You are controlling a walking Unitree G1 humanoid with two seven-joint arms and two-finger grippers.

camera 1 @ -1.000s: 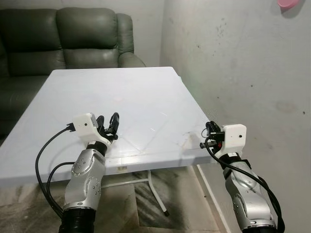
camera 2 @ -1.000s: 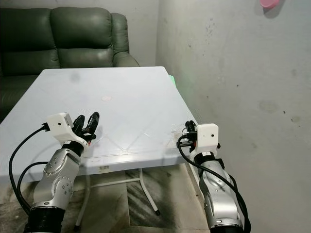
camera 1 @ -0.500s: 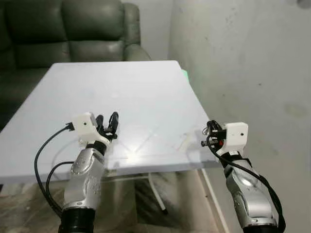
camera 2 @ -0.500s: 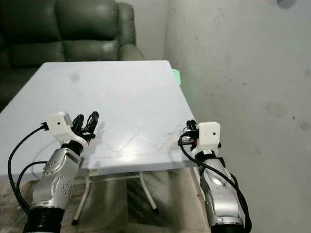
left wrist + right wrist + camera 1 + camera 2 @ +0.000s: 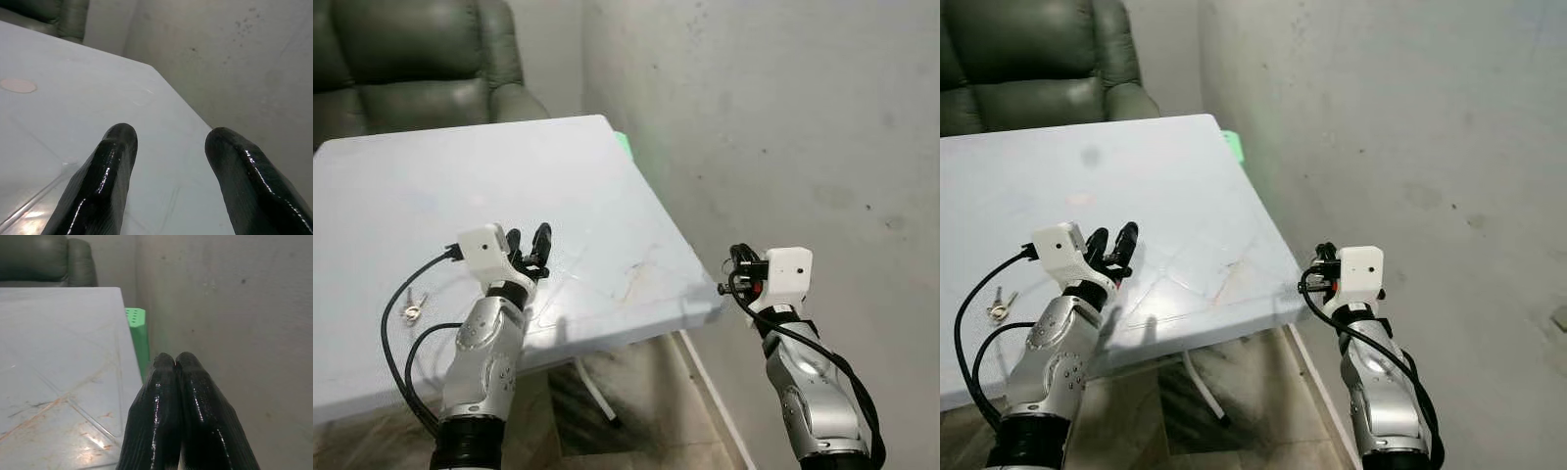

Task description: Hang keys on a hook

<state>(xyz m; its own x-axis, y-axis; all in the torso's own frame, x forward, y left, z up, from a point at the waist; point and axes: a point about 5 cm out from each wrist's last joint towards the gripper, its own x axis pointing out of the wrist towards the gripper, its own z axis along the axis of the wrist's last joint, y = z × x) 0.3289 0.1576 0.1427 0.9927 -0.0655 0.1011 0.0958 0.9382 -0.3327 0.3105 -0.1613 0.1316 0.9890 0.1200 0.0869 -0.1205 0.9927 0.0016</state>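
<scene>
The left gripper point(image 5: 535, 245) hovers just above the near part of the pale blue plastic tabletop point(image 5: 509, 186) with its black fingers point(image 5: 100, 181) spread wide and nothing between them, seemingly readied for a pickup. The small silver keys point(image 5: 411, 307) lie flat on the tabletop to this gripper's left, near the front edge, not yet touched. The right gripper point(image 5: 737, 272) is held off the tabletop's right corner, fingers point(image 5: 171, 411) pressed together and empty. Beyond are a green plastic object point(image 5: 137, 323), a dark green leather sofa point(image 5: 411, 49) and a stained grey wall point(image 5: 783, 117).
</scene>
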